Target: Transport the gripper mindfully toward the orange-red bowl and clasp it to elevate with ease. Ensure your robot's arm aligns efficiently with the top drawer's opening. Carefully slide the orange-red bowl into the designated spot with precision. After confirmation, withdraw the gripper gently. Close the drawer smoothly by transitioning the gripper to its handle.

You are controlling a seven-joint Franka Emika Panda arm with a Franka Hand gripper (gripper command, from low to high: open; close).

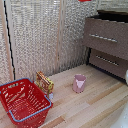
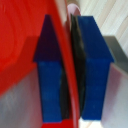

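Observation:
In the wrist view my gripper (image 2: 67,30) is shut on the rim of the orange-red bowl (image 2: 20,40). The rim runs between the two blue fingers (image 2: 50,65). The glossy bowl fills one whole side of that picture. In the exterior view only a red sliver of the bowl (image 1: 85,0) shows at the upper edge, high above the floor, and the gripper itself is out of frame. The top drawer (image 1: 105,37) with its silver handle (image 1: 103,38) stands pulled out at the exterior view's right, a dark opening behind its front. A white part of the robot's arm (image 1: 125,77) shows at the right edge.
A pink cup (image 1: 79,83) stands mid-floor on the light wooden boards. A large red plastic basket (image 1: 22,102) sits at the exterior view's lower left, with a small yellow-orange box (image 1: 44,83) beside it. A lower drawer (image 1: 107,61) is below the top one. A woven screen forms the backdrop.

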